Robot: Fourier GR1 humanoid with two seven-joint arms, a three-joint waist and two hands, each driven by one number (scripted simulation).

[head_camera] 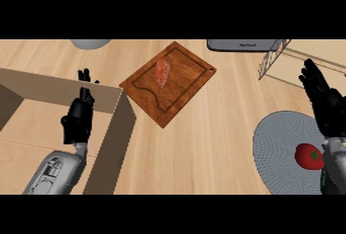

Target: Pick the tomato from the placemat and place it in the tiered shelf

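A red tomato (309,156) with a green stem lies on the round grey placemat (283,151) at the lower right. My right hand (327,103) is above and beyond it, fingers straight and open, its forearm passing just right of the tomato. The tiered wire shelf (283,57) with wooden boards stands at the upper right, past the hand's fingertips. My left hand (78,119) rests open at the left, fingers pointing up, over a tan box wall.
A wooden cutting board (186,89) carrying a strip of raw meat (163,72) lies tilted at centre. A tan open box (111,137) fills the left. A grey bowl (90,43) and a dark appliance (240,45) sit at the far edge.
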